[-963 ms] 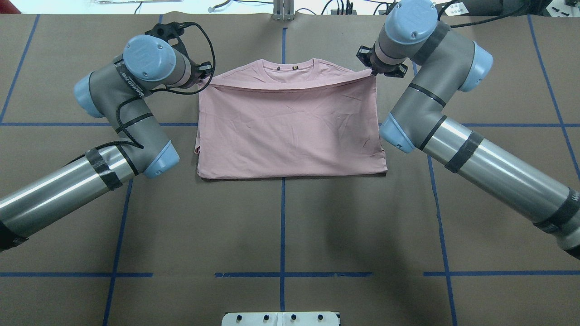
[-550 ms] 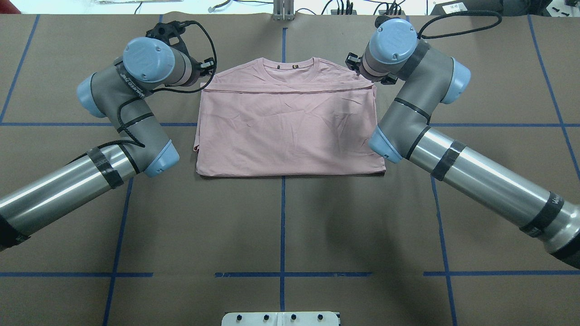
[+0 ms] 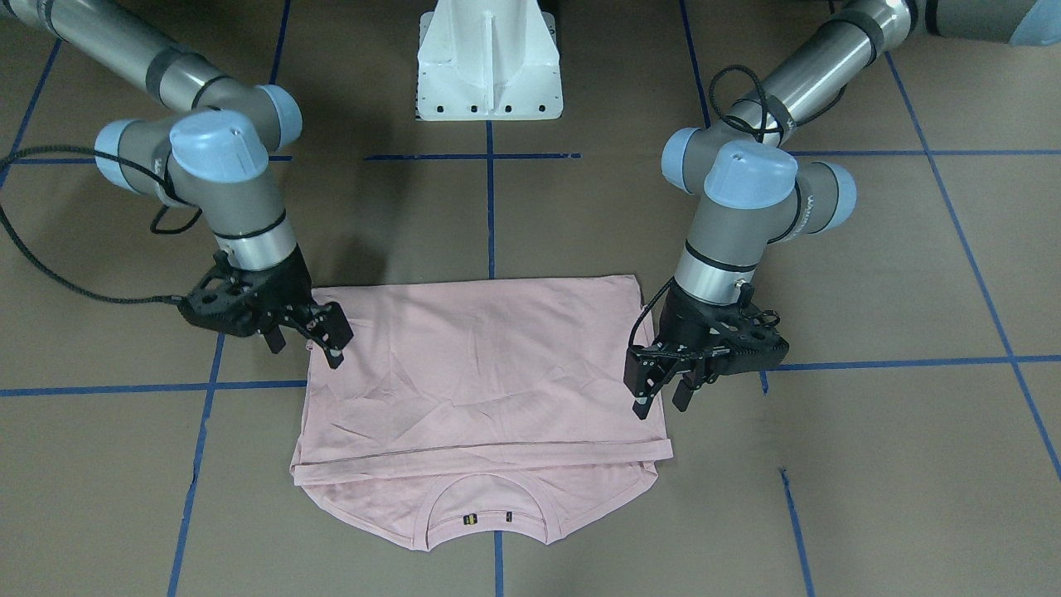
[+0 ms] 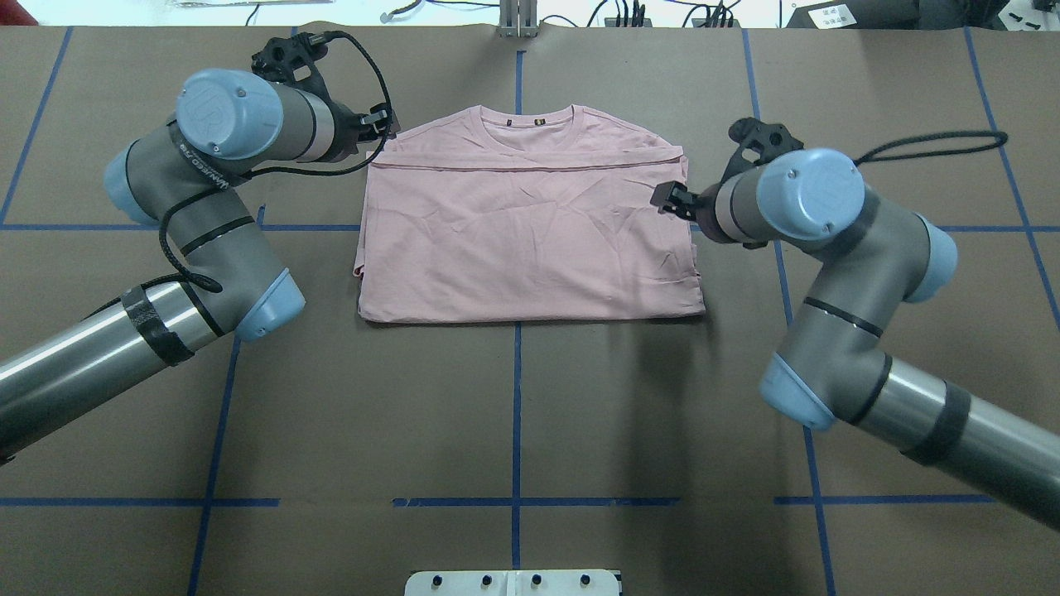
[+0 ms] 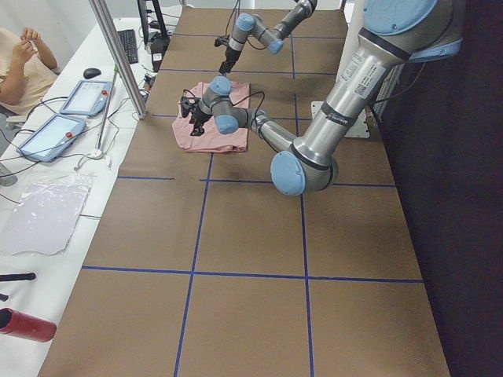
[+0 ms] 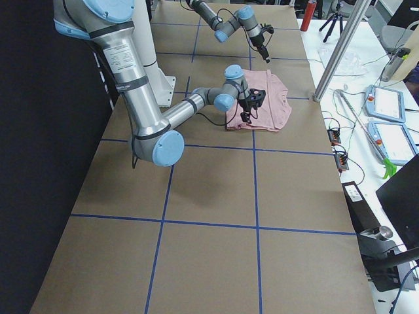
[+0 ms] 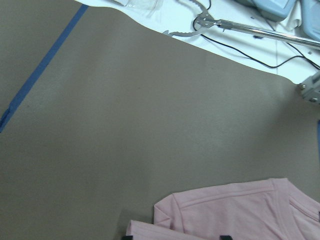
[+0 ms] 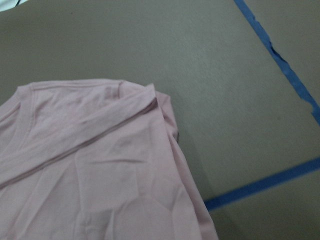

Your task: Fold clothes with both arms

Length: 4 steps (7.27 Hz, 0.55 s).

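T-shirt point(image 4: 530, 240) lies flat on the brown table point(image 4: 513, 414) - pale pink, its lower half folded up to just short of the collar. The left gripper point(image 3: 661, 402) is over one side edge and the right gripper point(image 3: 305, 344) over the other - both with fingers spread, gripping nothing.

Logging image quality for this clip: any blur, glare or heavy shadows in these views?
Right wrist view: soft, the T-shirt slightly blurred. Left wrist view: bright strip beyond the table washed out. Overhead: sharp except for the blurred right arm, faint arm shadows on the table, glare streak along the left arm.
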Motion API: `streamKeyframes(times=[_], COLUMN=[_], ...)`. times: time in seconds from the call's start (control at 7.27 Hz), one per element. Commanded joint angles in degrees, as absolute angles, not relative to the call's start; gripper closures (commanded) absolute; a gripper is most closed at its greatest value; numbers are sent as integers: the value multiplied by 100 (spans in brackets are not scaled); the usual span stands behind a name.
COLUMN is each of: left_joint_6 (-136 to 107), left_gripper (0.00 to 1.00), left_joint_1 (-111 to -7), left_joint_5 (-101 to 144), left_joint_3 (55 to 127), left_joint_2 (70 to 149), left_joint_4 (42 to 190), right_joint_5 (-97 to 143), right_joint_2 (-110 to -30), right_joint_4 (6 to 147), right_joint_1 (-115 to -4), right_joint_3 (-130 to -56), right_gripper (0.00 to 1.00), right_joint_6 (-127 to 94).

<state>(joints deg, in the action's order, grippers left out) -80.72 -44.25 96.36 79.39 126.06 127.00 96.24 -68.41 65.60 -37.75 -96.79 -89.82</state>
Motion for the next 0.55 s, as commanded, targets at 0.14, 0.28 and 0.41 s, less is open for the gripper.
streamKeyframes(times=[0.14,0.28,0.41], left_joint_6=[-8086,-8086,-8086], left_gripper=[35,35,35], left_joint_1=[-4395,-4395,-4395], left_joint_5=[9659,9659,9659], left_joint_3=[7972,7972,7972], left_joint_2=[12568,12568,12568], left_joint_4=[12674,12674,12674], right_joint_5=[9571,9597,9624], right_joint_2=[-7295,-7338,-7348], right_joint_4=[6557,6574,6600], right_joint_1=[-3226,-3226,-3226], right_joint_3=[-10047,-9985,-10002], right_gripper=[24,26,26], right_joint_6=[-9949,-9949,-10010])
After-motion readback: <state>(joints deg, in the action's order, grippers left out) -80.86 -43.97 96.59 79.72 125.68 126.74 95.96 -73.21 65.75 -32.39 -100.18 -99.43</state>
